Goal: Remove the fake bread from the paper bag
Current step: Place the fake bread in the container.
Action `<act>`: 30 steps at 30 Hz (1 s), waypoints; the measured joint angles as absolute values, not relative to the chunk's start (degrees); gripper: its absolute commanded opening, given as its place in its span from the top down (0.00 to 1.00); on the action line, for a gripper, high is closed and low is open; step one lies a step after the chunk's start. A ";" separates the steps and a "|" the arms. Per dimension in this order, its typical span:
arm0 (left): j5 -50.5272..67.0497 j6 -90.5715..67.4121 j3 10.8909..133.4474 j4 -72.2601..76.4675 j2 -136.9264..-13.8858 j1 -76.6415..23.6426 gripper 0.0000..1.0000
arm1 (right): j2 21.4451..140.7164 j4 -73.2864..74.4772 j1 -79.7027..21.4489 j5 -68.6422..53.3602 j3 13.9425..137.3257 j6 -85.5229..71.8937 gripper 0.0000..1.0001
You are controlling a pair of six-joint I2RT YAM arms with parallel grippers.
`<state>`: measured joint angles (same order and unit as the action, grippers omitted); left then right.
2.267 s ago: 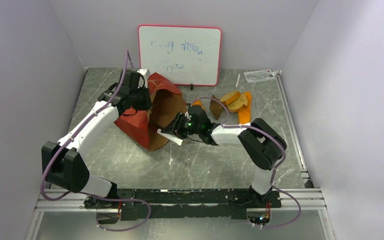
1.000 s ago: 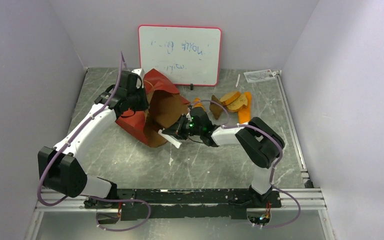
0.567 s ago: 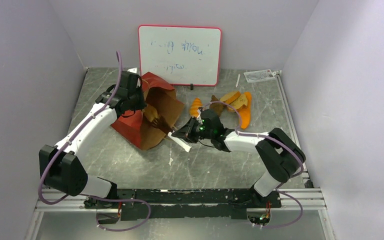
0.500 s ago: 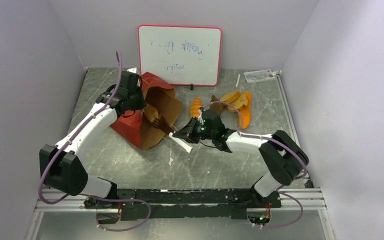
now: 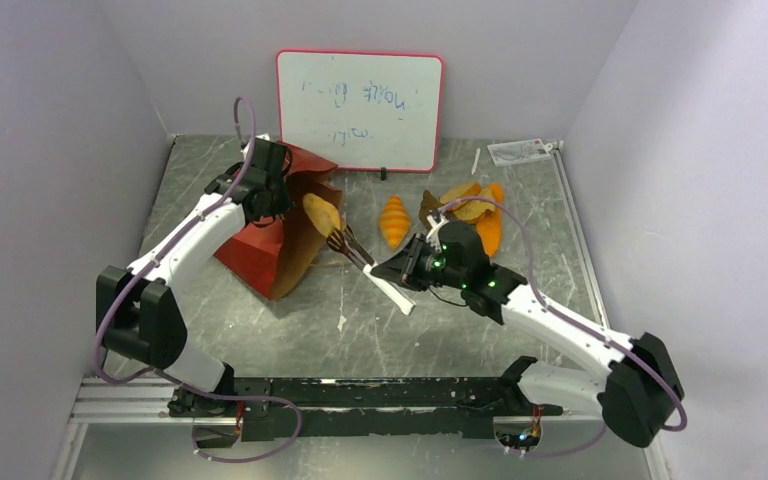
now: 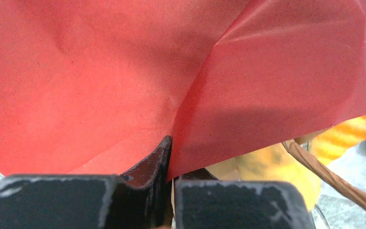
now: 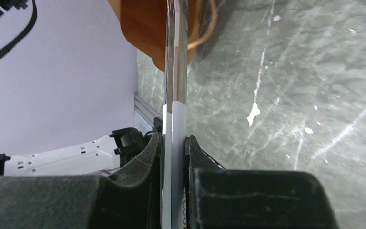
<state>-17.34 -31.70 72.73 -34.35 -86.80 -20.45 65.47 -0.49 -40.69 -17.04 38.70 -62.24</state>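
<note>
While the left gripper (image 6: 169, 188) is clamped on a fold of the red part of the paper bag (image 6: 124, 81), which lies tipped with its mouth toward the other arm, the right gripper (image 7: 174, 157) is closed tight on a long flat tool (image 7: 174, 124). The tool is white near the fingers and thin and clear farther out, and looks like a pair of tongs pressed together. The piece that matters is the tan oval pastry (image 5: 322, 212) at the bag's mouth. It lies straight ahead of the right gripper, at the tool's far tip, and close beside the left gripper on the side facing the right arm. Its long axis appears to run roughly in line with the tool rather than across it, and the tip already grips its near end. A cord handle (image 7: 213, 21) loops near that tip. The left gripper is nearer the pastry but is taken up with the bag, so the pull falls to the right arm. Off to the right gripper's right-hand side, the ridged croissant (image 5: 394, 220), orange loaf (image 5: 490, 232), tan slices (image 5: 468, 203) and dark brown piece (image 5: 427, 208) lie on the table (image 5: 290, 320), apart from the bag.
</note>
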 measured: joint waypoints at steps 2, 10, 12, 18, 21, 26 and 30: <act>-18.48 -32.34 73.95 -34.61 -87.94 -20.45 0.91 | 61.93 3.92 -40.53 -15.77 38.70 -61.21 1.00; -20.86 -34.35 76.69 -34.76 -90.08 -20.45 0.91 | 53.65 20.86 -40.21 -9.39 40.77 -57.76 1.00; -20.86 -34.54 76.64 -34.74 -90.13 -20.45 0.92 | 53.23 24.88 -39.86 -6.96 43.33 -56.40 1.00; -20.67 -34.54 74.35 -33.67 -89.45 -20.14 0.92 | 55.02 31.55 -37.60 -1.02 51.16 -51.81 1.00; -20.01 -34.50 72.31 -33.15 -87.96 -19.79 0.92 | 57.52 33.30 -35.92 1.32 53.67 -49.45 1.00; -18.13 -34.20 69.95 -32.34 -84.84 -19.53 0.92 | 62.72 35.75 -32.84 3.81 56.40 -46.00 1.00; -16.60 -33.76 68.53 -31.75 -82.74 -19.49 0.92 | 66.39 36.01 -31.46 5.78 58.00 -44.21 1.00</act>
